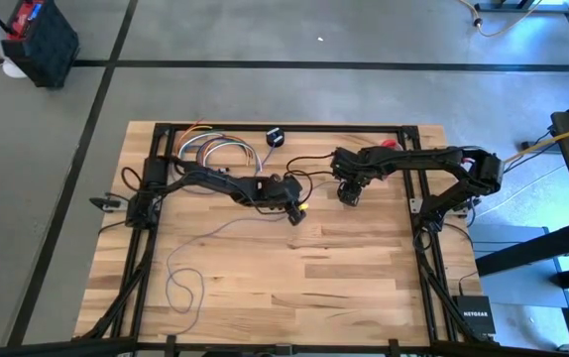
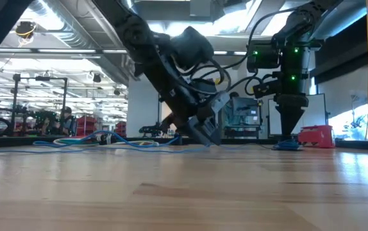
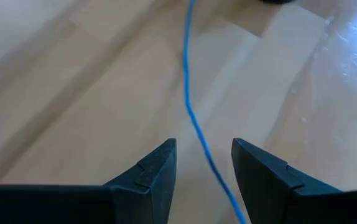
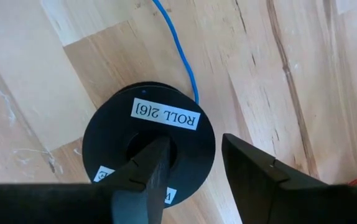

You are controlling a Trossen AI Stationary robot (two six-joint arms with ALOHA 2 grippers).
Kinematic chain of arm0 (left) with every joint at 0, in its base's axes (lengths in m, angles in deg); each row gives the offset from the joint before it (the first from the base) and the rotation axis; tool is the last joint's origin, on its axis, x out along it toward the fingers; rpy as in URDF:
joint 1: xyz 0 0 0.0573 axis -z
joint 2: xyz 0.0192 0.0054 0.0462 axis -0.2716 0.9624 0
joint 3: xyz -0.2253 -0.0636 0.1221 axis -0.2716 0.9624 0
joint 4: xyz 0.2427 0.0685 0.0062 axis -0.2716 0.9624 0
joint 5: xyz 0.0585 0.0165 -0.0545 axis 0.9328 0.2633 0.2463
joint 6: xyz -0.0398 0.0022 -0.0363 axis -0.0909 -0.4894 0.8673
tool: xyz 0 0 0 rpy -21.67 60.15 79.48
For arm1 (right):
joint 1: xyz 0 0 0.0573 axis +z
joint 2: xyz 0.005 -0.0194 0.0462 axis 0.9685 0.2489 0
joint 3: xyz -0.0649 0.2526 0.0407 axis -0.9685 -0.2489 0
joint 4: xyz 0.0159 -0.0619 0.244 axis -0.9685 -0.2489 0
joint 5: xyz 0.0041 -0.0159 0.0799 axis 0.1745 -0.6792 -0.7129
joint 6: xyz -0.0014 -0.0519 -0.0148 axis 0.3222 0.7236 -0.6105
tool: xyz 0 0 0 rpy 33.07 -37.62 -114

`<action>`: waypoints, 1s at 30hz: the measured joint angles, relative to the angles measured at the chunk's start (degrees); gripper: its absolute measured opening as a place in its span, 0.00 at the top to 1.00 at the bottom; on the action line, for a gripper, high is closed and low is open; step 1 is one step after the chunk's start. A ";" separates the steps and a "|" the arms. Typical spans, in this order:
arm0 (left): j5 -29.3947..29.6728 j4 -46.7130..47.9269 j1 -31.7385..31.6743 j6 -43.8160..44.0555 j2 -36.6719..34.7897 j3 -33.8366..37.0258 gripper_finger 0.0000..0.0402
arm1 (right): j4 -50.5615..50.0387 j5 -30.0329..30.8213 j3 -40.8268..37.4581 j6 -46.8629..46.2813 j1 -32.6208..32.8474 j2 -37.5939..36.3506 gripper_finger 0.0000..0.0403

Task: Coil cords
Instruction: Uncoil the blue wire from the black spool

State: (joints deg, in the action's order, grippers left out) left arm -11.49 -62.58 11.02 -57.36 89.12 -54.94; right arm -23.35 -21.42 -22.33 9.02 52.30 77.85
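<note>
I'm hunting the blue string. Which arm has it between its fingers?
The left gripper: the blue cord runs between its fingers. The right gripper straddles a black spool's rim.

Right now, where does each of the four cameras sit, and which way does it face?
High: above, looking straight down on the table; shows both arms, left gripper and right gripper.
Low: at tabletop height, looking level into the room; both arms come down from above.
Left wrist: on the left arm, looking past its open fingers at the cord.
Right wrist: on the right arm, looking down at the spool.
Shared: both wrist views show the blue cord.
</note>
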 joint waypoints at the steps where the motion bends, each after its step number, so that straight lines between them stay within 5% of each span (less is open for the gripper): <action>1: -1.35 -0.43 -0.23 -0.07 0.31 -0.02 0.63 | 0.06 0.02 0.00 0.07 0.00 0.00 0.62; 8: -0.98 -0.35 -0.99 -4.34 1.08 0.08 0.66 | 0.53 0.02 0.00 0.42 0.00 0.00 0.62; 14: 0.21 -0.16 -0.46 -11.09 1.08 0.20 0.94 | 0.72 0.02 0.00 0.44 0.01 0.00 0.62; 17: 0.34 1.11 0.23 -13.05 0.71 0.20 0.97 | 0.69 0.04 0.00 0.44 0.00 0.00 0.62; 24: 6.61 22.87 6.41 -12.80 -7.21 0.24 0.99 | -1.47 0.97 0.00 0.04 0.00 0.00 0.62; 30: 10.44 44.09 14.83 -3.60 -15.19 0.27 0.99 | -1.71 0.98 0.00 -0.07 0.00 0.00 0.62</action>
State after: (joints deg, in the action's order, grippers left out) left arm -1.05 -18.49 25.85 -60.96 73.93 -54.67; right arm -25.06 -20.44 -22.33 8.96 52.30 77.85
